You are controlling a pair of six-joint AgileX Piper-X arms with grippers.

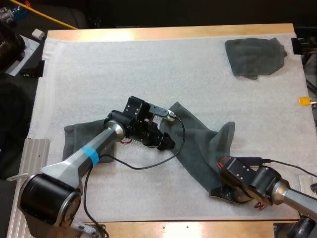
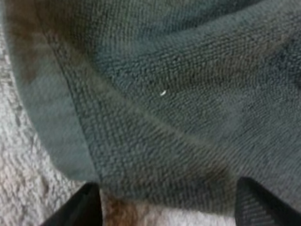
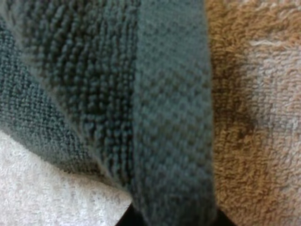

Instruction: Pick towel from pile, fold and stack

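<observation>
A dark grey-green towel (image 1: 198, 144) lies stretched from the middle of the white mat to the near right. My left gripper (image 1: 167, 143) hangs low at its left edge. In the left wrist view its fingers (image 2: 84, 209) stand wide apart just short of the towel's hemmed edge (image 2: 70, 141), so the left gripper (image 2: 169, 209) is open. My right gripper (image 1: 218, 192) is at the towel's near right corner. In the right wrist view the right gripper (image 3: 171, 219) pinches the towel's hem (image 3: 171, 117) from both sides.
A second towel (image 1: 255, 57) lies crumpled at the mat's far right corner. Bare white mat (image 1: 138, 69) spreads across the far half. A silver rail (image 1: 29, 163) runs along the table's near left side.
</observation>
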